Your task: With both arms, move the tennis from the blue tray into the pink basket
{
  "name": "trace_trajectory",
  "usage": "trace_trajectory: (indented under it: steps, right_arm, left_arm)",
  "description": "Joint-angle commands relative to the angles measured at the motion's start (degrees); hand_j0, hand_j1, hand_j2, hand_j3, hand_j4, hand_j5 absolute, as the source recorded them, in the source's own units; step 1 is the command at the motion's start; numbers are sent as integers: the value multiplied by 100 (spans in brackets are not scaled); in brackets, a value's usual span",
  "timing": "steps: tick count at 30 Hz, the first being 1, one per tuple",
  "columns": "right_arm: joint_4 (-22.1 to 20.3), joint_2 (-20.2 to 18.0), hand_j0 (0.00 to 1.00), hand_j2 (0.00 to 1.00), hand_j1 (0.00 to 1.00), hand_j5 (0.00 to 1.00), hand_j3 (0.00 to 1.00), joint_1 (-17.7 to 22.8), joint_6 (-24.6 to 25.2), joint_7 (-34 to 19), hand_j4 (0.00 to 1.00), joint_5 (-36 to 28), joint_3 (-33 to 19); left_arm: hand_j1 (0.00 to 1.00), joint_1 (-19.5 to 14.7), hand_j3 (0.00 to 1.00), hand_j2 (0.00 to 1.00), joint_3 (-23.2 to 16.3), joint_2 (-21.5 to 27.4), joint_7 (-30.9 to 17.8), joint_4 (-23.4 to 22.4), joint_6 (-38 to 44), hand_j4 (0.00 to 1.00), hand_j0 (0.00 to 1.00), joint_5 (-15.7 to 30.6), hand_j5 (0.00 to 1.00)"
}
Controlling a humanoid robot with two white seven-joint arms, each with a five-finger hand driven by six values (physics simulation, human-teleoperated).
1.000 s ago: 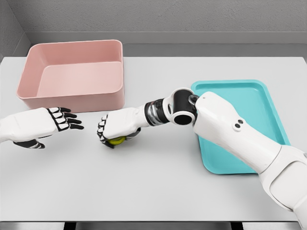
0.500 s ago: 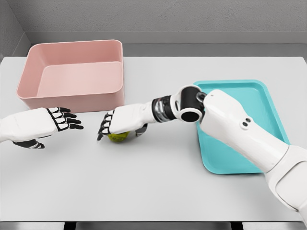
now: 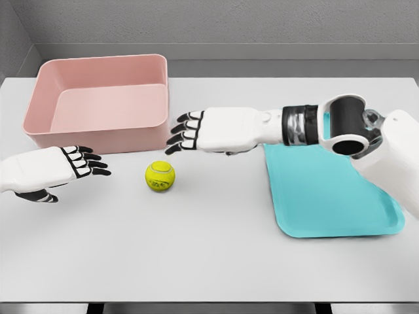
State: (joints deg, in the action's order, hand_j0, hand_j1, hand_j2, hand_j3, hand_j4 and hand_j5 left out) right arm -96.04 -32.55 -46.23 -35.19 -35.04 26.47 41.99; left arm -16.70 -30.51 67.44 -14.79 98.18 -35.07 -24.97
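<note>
Sitting alone on the flat light grey table (image 3: 216,261), left of frame centre, is the yellow-green fuzzy tennis ball (image 3: 160,176); nothing touches it. It lies between both hands, off the tray and outside the basket.

Head view, left side: white left arm enters at the left edge, mid-height. Left hand (image 3: 62,170) has a white palm shell and black-jointed fingers, stretched out toward the right, loosely spread, holding nothing. Its thumb curls underneath near the table. Fingertips stop short of the ball with a clear gap.

Head view, centre and right: white right arm comes in from the right edge, elbow joint black and round at upper right, forearm running horizontally across the frame above the tray's upper left part. Right hand (image 3: 203,131) sits just above and right of the ball, fingers extended leftward and fanned apart, gripping nothing. Fingertips point at the lower right corner of the basket, close to its wall; contact cannot be told.

Upper left of frame: pink rectangular plastic basket (image 3: 98,134) with tall walls, standing upright on the table, interior holding no objects.

Right of frame: shallow blue-turquoise rectangular tray (image 3: 327,209) with rounded corners, flat on the table, partly covered by the right forearm.
</note>
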Motion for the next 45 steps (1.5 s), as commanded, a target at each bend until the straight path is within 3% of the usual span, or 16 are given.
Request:
trace_trajectory:
  steps: [1, 3, 5, 7, 11, 14, 21, 24, 36, 45]
  right_arm:
    - [-310, -858, 100, 100, 100, 100, 100, 61, 19, 4, 100, -818, -1033]
    - [-310, -1192, 100, 100, 100, 100, 100, 466, 19, 4, 100, -1030, -1939]
    - [-301, -1219, 100, 100, 100, 100, 100, 1423, 19, 4, 100, -1039, -3407]
    - [-275, -1210, 100, 100, 100, 100, 100, 2232, 19, 4, 100, -1179, -4401]
    - [-231, -1157, 100, 100, 100, 100, 100, 3375, 19, 4, 100, -1724, -5350]
    - [-266, -815, 100, 100, 100, 100, 100, 3780, 19, 4, 100, -1680, -5377]
    - [-319, -296, 100, 100, 100, 100, 100, 4377, 19, 4, 100, -1689, -5395]
    - [-319, -226, 100, 100, 100, 100, 100, 4377, 19, 4, 100, -1698, -5395]
    - [-389, -190, 100, 100, 100, 100, 100, 4386, 19, 4, 100, -1733, -5412]
    - [-389, -182, 100, 100, 100, 100, 100, 4386, 19, 4, 100, -1733, -5412]
  left_arm:
    - [100, 0, 100, 100, 2, -12, 3, -9, 7, 100, 100, 19, 100]
    - [100, -9, 100, 100, 2, -47, 3, -27, 7, 100, 100, 19, 100]
    - [100, -27, 100, 100, -51, -170, 3, -27, 7, 100, 100, 1, 100]
    - [100, -53, 100, 100, -69, -442, 3, -18, 7, 100, 100, -254, 100]
    - [100, -299, 100, 100, -130, -996, -6, -18, 7, 100, 100, -675, 100]
    - [100, -712, 100, 100, -482, -1216, 3, -18, 7, 100, 100, -702, 100]
    - [100, -835, 100, 100, -631, -1260, 3, 43, 7, 100, 100, -719, 100]
    - [100, -1020, 100, 100, -877, -1313, 3, 26, 7, 100, 100, -728, 100]
    - [100, -1433, 100, 100, -1238, -1655, 3, -36, 7, 100, 100, -851, 100]
    - [100, -1547, 100, 100, -1255, -1875, 3, -502, 7, 100, 100, -851, 100]
